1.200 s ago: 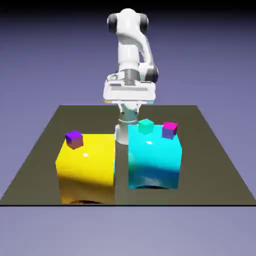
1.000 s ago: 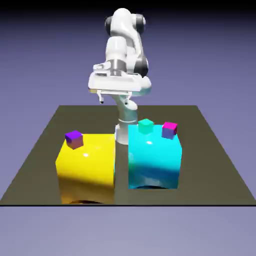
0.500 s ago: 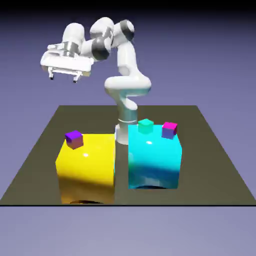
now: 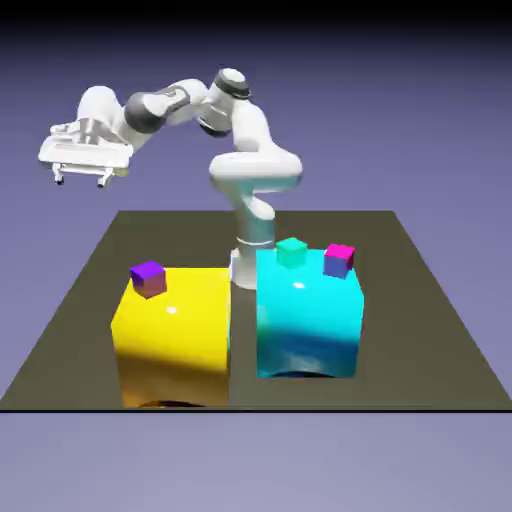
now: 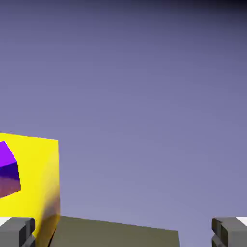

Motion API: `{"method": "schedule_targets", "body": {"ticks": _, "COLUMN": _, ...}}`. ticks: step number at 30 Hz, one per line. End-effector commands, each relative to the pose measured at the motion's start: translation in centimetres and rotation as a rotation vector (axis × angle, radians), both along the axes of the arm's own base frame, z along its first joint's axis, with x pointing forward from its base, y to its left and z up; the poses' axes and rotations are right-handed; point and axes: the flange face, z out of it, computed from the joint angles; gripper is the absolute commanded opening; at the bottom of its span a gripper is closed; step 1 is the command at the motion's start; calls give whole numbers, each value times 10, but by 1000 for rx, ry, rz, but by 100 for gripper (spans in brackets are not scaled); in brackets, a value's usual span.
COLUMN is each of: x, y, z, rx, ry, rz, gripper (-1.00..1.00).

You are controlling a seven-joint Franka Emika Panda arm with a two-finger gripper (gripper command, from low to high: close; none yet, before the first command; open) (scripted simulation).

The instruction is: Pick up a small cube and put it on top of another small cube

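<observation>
Since the last frame my gripper point(image 4: 81, 183) has swung further toward the exterior view's left and dropped a bit; blocks and cubes haven't shifted. Fingers point(image 5: 18, 232) wide apart, nothing between them. The tiny plain lime-yellow cube I need isn't visible in either view; could be behind a block, can't confirm.

Risks, nearest first. I'm high and off to the side, hand tilted, so descending from this pose could miss the pick entirely. Big glossy yellow block point(image 4: 175, 345) is tall: a low sweep would clip it. Small matte-looking purple cube point(image 4: 149, 280) sits on top near its edge, so a knock could drop it. Yellow-on-yellow could also fool my targeting.

Further across, big glossy cyan block point(image 4: 308, 325) carries a small flat-faced teal cube point(image 4: 292, 253) and a small sharp-edged magenta cube point(image 4: 339, 261), fairly close together; a wide finger could catch the neighbour if I work there. Both blocks show rounded shading and curved dark patches at the base, highlights up top; real contour hard to judge. Dark olive table point(image 4: 430, 360) looks flat, plain.
</observation>
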Motion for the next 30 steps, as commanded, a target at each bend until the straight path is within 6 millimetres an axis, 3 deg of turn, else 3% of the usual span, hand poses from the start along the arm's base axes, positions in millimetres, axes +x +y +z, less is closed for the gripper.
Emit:
{"method": "schedule_targets", "body": {"ticks": 1, "x": -5, "y": -5, "z": -13, "rx": 6, "ry": -5, "rz": 12, "gripper": 0}}
{"method": "schedule_targets", "body": {"ticks": 6, "x": -26, "y": -19, "z": -86, "rx": 41, "ry": -35, "rz": 82, "gripper": 0}}
{"method": "schedule_targets", "body": {"ticks": 11, "x": -34, "y": -16, "z": -165, "rx": 80, "ry": -76, "rz": 171, "gripper": 0}}
{"method": "schedule_targets", "body": {"ticks": 16, "x": -29, "y": 5, "z": -245, "rx": 121, "ry": -131, "rz": 278, "gripper": 0}}
{"method": "schedule_targets", "body": {"ticks": 21, "x": -13, "y": 45, "z": -321, "rx": 162, "ry": -205, "rz": 401, "gripper": 0}}
{"method": "schedule_targets", "body": {"ticks": 23, "x": -13, "y": 45, "z": -322, "rx": 162, "ry": -205, "rz": 402, "gripper": 0}}
{"method": "schedule_targets", "body": {"ticks": 26, "x": 29, "y": 68, "z": -356, "rx": 162, "ry": -205, "rz": 402, "gripper": 0}}
{"method": "schedule_targets", "body": {"ticks": 27, "x": 29, "y": 68, "z": -356, "rx": 162, "ry": -205, "rz": 402, "gripper": -100}}
{"method": "schedule_targets", "body": {"ticks": 28, "x": 29, "y": 68, "z": -356, "rx": 162, "ry": -205, "rz": 402, "gripper": -100}}
{"method": "schedule_targets", "body": {"ticks": 30, "x": 1, "y": 51, "z": -333, "rx": 162, "ry": -205, "rz": 401, "gripper": -100}}
